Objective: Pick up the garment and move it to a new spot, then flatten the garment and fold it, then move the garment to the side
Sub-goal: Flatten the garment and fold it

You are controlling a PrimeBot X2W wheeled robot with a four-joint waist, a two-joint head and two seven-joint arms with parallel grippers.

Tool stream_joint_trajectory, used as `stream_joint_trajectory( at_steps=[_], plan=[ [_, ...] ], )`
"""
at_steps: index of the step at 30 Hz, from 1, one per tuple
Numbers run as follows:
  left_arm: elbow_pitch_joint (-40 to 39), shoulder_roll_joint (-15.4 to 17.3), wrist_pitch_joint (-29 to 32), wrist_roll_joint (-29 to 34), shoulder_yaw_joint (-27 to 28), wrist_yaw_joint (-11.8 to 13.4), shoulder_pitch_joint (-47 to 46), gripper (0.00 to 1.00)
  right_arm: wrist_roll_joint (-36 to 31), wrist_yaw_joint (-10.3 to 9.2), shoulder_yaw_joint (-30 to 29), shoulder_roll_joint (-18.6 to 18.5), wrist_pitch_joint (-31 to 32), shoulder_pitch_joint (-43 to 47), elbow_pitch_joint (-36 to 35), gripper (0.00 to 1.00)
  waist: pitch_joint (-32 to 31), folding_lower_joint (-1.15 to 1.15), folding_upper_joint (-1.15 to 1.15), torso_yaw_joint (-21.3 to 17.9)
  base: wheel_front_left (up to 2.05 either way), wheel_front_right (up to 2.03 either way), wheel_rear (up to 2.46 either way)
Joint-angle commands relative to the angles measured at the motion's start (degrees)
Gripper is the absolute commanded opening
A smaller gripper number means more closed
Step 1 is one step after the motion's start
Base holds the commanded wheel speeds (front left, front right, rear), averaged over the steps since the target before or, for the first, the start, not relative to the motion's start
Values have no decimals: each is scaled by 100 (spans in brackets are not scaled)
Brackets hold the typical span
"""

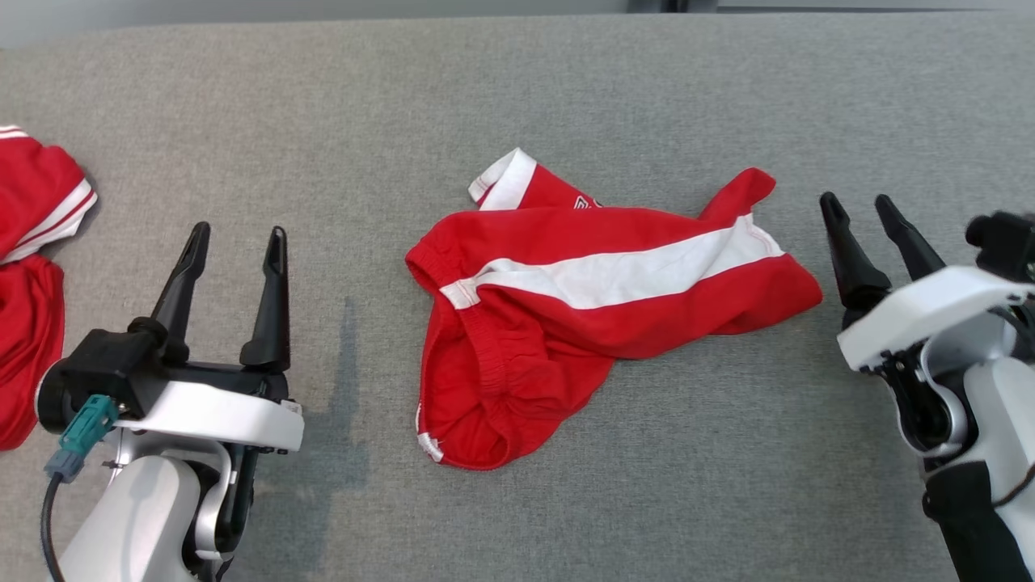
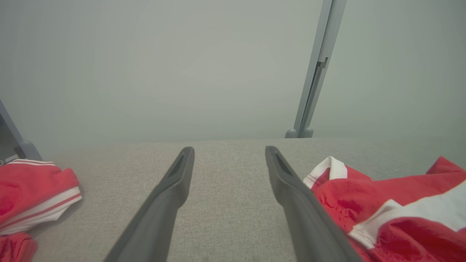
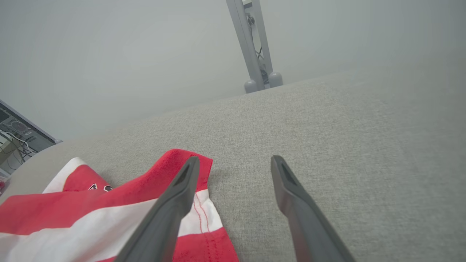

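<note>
While jaws of left gripper (image 1: 238, 234), right gripper (image 1: 855, 202) gape empty: garment (image 1: 566, 323) centre, second garment (image 1: 32, 194) left; two.

The left gripper (image 1: 237, 242) and right gripper (image 1: 855, 206) have black tapered fingers (image 1: 268, 315) on white shells (image 1: 218, 416). A teal connector (image 1: 85, 428) plugs into the left.

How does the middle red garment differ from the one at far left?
The middle garment lies whole between the left gripper and right gripper; the left garment is cut by the picture's edge. The middle garment has one broad white band; the left garment has narrow striped trim. Both are red and white, ungripped, on the gray surface.
</note>
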Motion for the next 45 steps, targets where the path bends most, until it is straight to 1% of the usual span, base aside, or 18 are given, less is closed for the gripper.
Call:
stream_joint_trajectory(
  at_steps=[1, 5, 8, 11, 14, 21, 27, 34, 43, 45],
  plan=[
    [-2, 53, -27, -30, 50, 34, 45, 100, -156, 3, -108, -10, -159, 145, -78, 100, -82, 0, 0, -78, 0, 0, 0],
    [-37, 105, -39, -70, 147, 110, 189, 100, -640, 3, -528, 153, -717, 548, -435, 100, -238, 0, 0, -200, 0, 0, 0],
    [-76, 144, -42, -74, 190, 164, 310, 100, -1138, 3, -794, 283, -951, 830, -767, 100, -366, 0, 0, -273, 0, 0, 0],
    [-114, 170, -32, -74, 197, 211, 439, 100, -1575, 3, -941, 465, -989, 1111, -1173, 100, -524, 0, 0, -322, 0, 0, 0],
    [-169, 206, -15, -54, 188, 264, 574, 100, -1883, 3, -988, 576, -860, 1419, -1597, 100, -674, 0, 0, -343, 0, 0, 0],
    [-270, 210, 28, -58, 129, 378, 897, 100, -2193, 3, -810, 759, -519, 2105, -2366, 100, -980, 0, 0, -333, 0, 0, 0],
    [-307, 210, 102, -64, 54, 413, 1038, 100, -2261, 3, -798, 833, -294, 2477, -2709, 100, -1099, 0, 0, -297, 0, 0, 0],
    [-338, 225, 172, -48, -21, 452, 1082, 100, -2248, 3, -853, 883, -162, 2661, -2848, 100, -1157, 0, 0, -288, 0, 0, 0],
    [-367, 243, 221, -39, -60, 478, 1001, 100, -2255, 3, -877, 906, -125, 2621, -2891, 100, -1100, 0, 0, -270, 0, 0, 0],
    [-432, 242, 264, -40, -119, 410, 899, 100, -2259, 3, -873, 910, -113, 2591, -2894, 100, -1071, 0, 0, -271, 0, 0, 0]
  ],
)
